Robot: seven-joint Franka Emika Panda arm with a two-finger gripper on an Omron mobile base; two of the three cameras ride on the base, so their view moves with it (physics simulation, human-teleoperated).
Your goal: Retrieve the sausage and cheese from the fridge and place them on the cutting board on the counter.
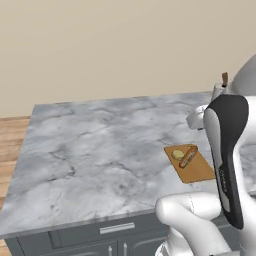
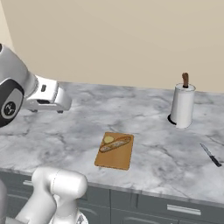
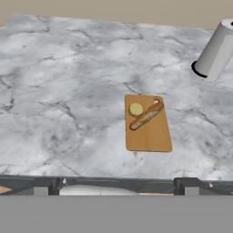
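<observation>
Sausage (image 3: pixel 146 114) and cheese (image 3: pixel 135 109) lie on the board (image 3: pixel 150 134); gripper raised, apparently empty, jaw state unclear; withdraw without nudging either.

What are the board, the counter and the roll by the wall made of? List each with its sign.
Board: looks like wood, matte tan-brown with a flat even tone.
Counter: seemingly polished marble, grey-white with dark veins.
Roll: probably paper towel, plain white, on a brown, perhaps wooden, post.
</observation>
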